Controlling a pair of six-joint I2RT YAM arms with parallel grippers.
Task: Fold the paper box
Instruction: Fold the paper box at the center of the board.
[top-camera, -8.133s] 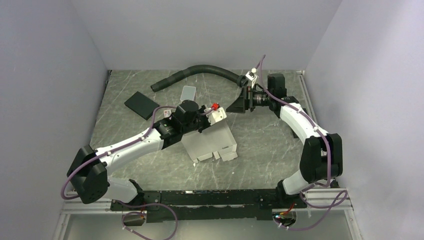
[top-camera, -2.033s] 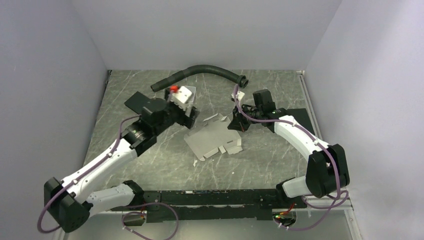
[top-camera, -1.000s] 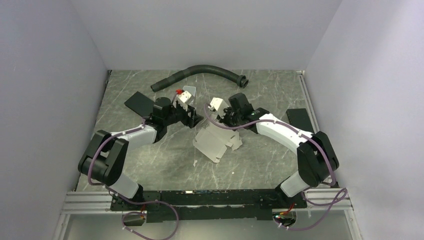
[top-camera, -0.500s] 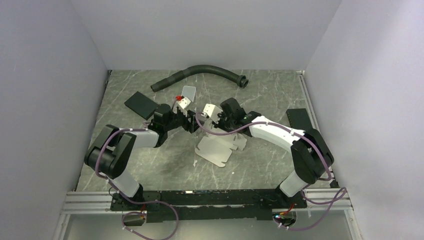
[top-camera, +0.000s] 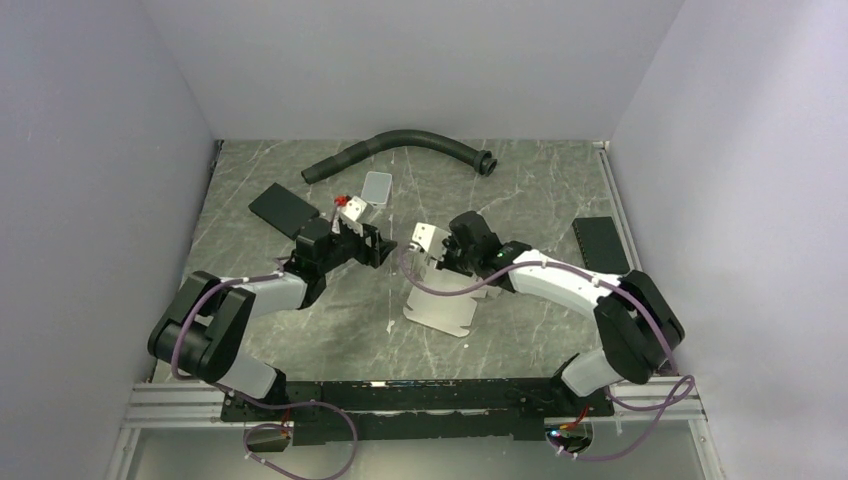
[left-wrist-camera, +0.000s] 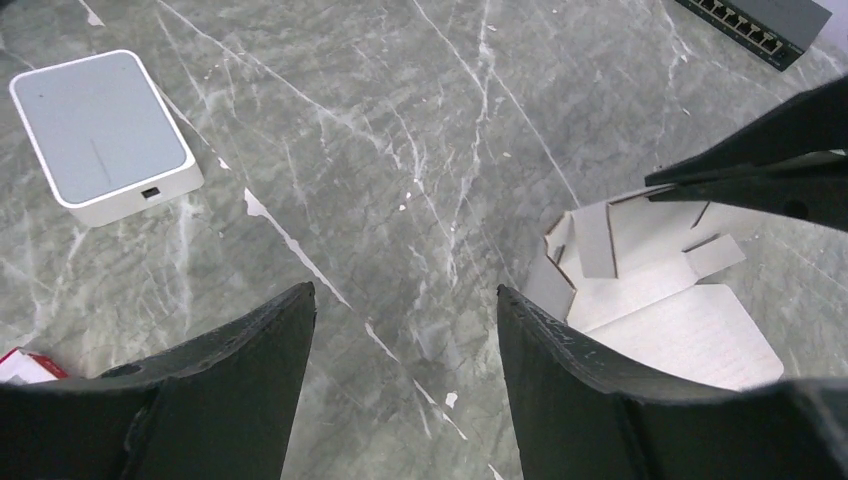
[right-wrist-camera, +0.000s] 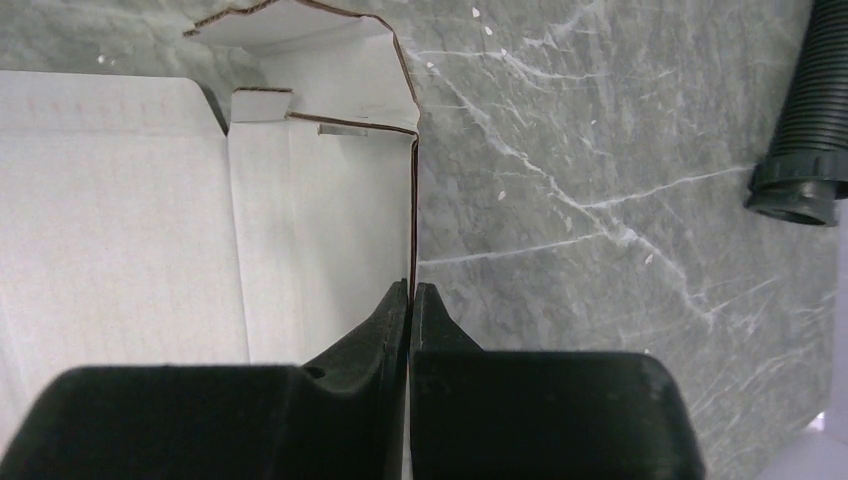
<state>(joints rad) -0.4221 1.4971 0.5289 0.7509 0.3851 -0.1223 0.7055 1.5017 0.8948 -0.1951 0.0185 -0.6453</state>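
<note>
Light, floppy paper box (right-wrist-camera: 130, 200): pinch near creases. Right end effector (right-wrist-camera: 410, 296) seemingly clamps its edge; left end effector (left-wrist-camera: 402, 295) gapes empty

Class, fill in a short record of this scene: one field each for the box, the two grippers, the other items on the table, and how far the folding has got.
paper box: white creased die-cut sheet, flaps still open
right gripper: shut, pinching an edge of the box
left gripper: open, empty, over the table beside the box
other items: black hose along the far edge; grey tile; black pad
folding: not yet a closed carton
</note>
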